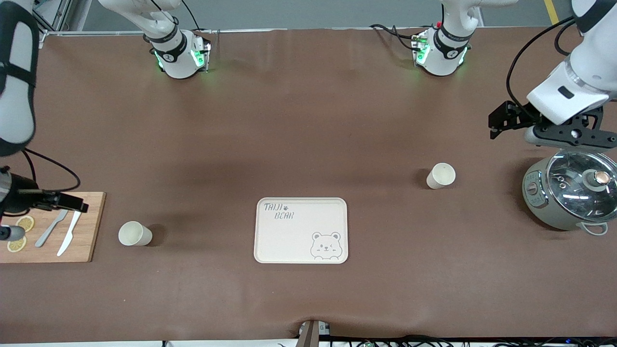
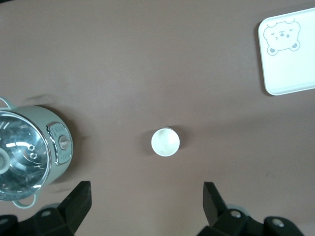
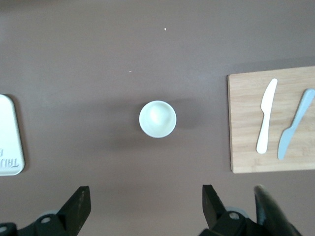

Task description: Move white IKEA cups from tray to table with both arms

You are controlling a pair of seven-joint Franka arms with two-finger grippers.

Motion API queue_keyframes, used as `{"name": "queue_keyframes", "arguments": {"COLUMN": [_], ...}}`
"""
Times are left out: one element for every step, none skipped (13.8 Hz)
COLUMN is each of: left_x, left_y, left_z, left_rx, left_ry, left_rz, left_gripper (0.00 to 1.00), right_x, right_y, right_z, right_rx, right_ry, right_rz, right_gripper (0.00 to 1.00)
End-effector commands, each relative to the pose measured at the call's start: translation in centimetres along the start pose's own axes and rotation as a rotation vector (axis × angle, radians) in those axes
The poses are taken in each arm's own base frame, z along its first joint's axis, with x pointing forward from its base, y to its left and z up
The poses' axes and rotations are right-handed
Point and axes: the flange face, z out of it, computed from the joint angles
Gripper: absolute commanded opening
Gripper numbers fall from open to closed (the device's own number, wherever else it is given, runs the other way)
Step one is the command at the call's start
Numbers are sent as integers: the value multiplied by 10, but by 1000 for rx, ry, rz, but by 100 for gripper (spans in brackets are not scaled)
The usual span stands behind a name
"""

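Two off-white cups stand upright on the brown table. One cup (image 1: pixel 440 175) is toward the left arm's end, between the cream bear tray (image 1: pixel 301 230) and a pot; it shows in the left wrist view (image 2: pixel 165 142). The other cup (image 1: pixel 135 233) is toward the right arm's end, beside a cutting board; it shows in the right wrist view (image 3: pixel 157 119). My left gripper (image 1: pixel 501 123) hangs open and empty above the table beside the pot (image 2: pixel 146 199). My right gripper (image 1: pixel 72 205) hangs open and empty over the cutting board's edge (image 3: pixel 146 201).
A grey-green pot with a glass lid (image 1: pixel 571 190) stands at the left arm's end. A wooden cutting board (image 1: pixel 91 226) with two plastic knives (image 1: pixel 70 232) and lemon slices (image 1: pixel 25 223) lies at the right arm's end. The tray's corner shows in the left wrist view (image 2: pixel 288 54).
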Motion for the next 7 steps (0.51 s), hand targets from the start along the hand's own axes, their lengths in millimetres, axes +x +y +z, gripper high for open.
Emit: {"name": "queue_keyframes", "arguments": {"left_x": [-6, -5, -4, -3, -1, 1, 2], "left_y": [1, -1, -3, -3, -3, -4, -7], "left_z": [6, 6, 9, 9, 9, 10, 5], "left_rx": [-25, -25, -24, -26, -27, -27, -27], "left_ry": [-14, -16, -19, -19, -14, -11, 4], "left_rz": [17, 14, 8, 6, 7, 4, 4], "left_gripper": [100, 100, 100, 100, 100, 100, 100], "right_x": [-24, -29, -32, -38, -45, -52, -58], "right_y": [-5, -5, -7, -7, -10, -13, -14], "right_z": [-33, -43, -53, -66, -76, -87, -99], "right_rx": [8, 6, 6, 5, 8, 7, 8], "right_ry": [-12, 0, 15, 33, 42, 49, 63], "right_rz": [12, 21, 42, 63, 63, 57, 54], "right_gripper": [100, 100, 100, 100, 100, 100, 100]}}
